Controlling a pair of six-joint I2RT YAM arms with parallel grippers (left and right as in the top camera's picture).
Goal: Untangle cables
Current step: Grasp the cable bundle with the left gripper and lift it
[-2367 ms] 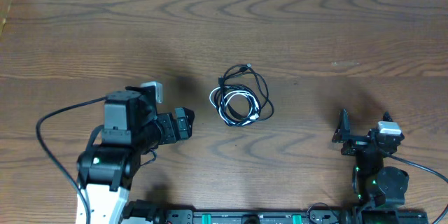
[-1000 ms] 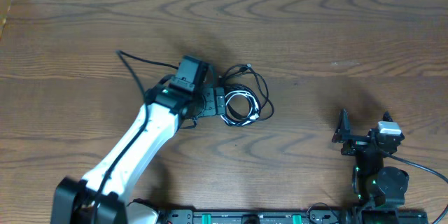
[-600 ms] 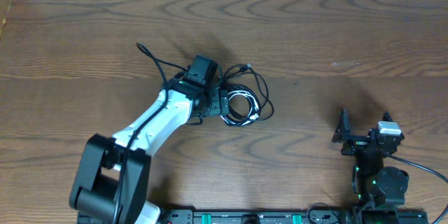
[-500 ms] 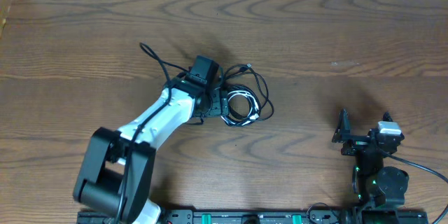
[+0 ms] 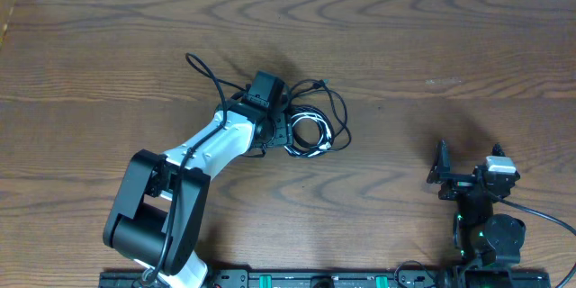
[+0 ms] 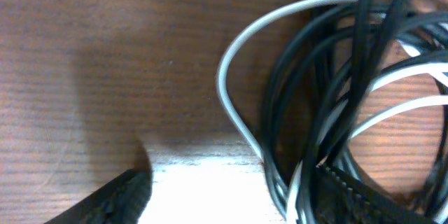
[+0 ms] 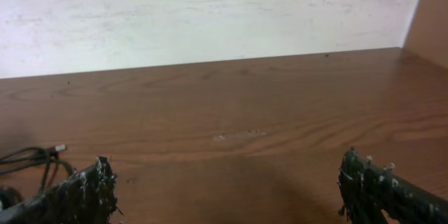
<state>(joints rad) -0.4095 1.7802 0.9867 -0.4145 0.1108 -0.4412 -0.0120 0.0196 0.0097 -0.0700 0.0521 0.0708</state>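
Left arm (image 5: 211,148): reaching way out since the earlier shot, going from 8 o'clock of the table (image 5: 450,45) up to the cables (image 5: 315,130)
Left gripper (image 5: 285,131): sitting at 9 o'clock of the cables, narrowing a bit but staying spread, straddling white and black strands, not pinching anything yet
Right gripper (image 7: 234,196): parking at 4 o'clock of the cables, gaping wide, holding nothing
Cables: lying mid-table, bunching up in one knotted coil
Progress: barely getting started lol, needing all three pulled apart

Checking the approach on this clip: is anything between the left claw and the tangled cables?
Nothing visible stands between them. The left claw is at the left edge of the cables. Its jaws are apart, and the wrist view shows white and black strands lying between them.
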